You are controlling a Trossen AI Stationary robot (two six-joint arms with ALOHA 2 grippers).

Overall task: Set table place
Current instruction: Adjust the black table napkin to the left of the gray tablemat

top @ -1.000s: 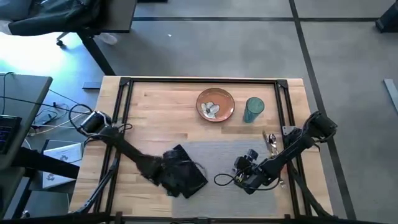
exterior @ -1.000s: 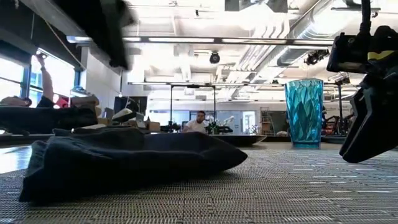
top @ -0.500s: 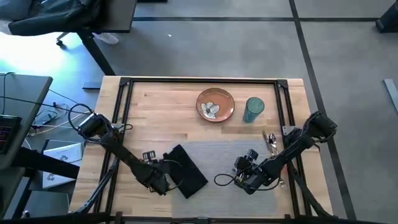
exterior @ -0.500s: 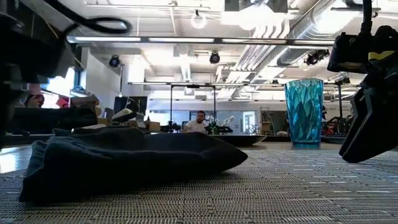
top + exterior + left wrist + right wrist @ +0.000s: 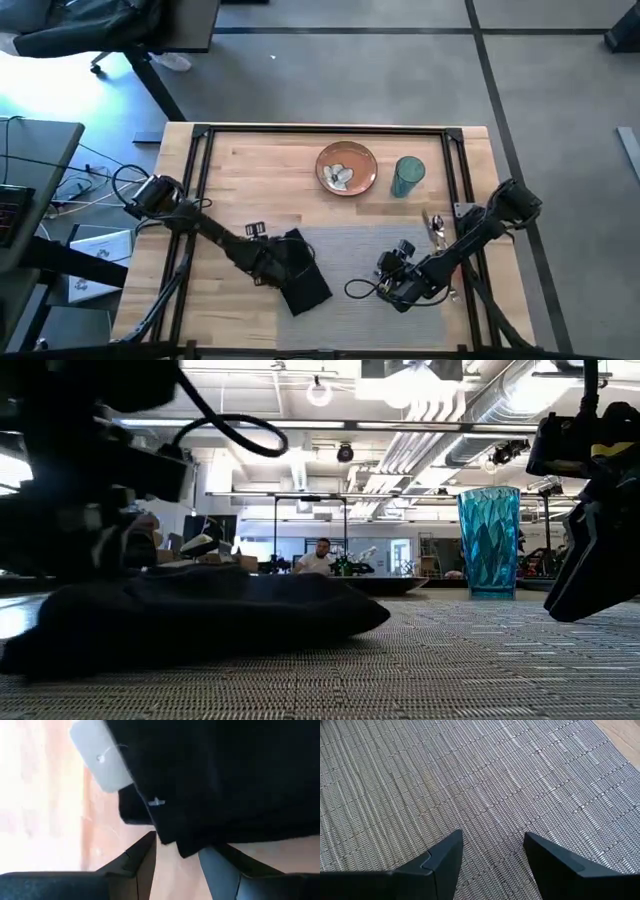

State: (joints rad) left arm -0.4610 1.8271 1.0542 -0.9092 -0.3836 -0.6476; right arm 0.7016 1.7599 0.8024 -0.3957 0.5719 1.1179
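Note:
The black napkin (image 5: 305,280) lies folded on the left end of the grey placemat (image 5: 375,250), partly on the wooden table (image 5: 260,160). My left gripper (image 5: 263,266) is low at the napkin's left side and open. In the left wrist view a corner of the napkin (image 5: 182,847) reaches toward the gap between its fingers (image 5: 177,862). My right gripper (image 5: 388,288) hovers open over the placemat (image 5: 470,780) with nothing between its fingers. The orange-brown plate (image 5: 346,167) sits at the far middle. The cutlery (image 5: 435,226) lies at the placemat's far right corner. My left gripper stands with one finger on either side of a corner of the napkin (image 5: 170,832), coming from the table's left side. I cannot tell whether the fingers touch the cloth. The napkin lies flat on the placemat and the table.
A blue faceted glass (image 5: 408,176) stands upright right of the plate and shows in the low view (image 5: 489,540). A white tag (image 5: 105,760) hangs on the napkin. Black frame rails run along the table's edges. Bare wood lies at the left and far left.
My left gripper has come off the top of the napkin, gone toward the table's left and near edge, then swung toward the far edge along the napkin's left side. In the low view the napkin's left end now lies lower and spread farther left.

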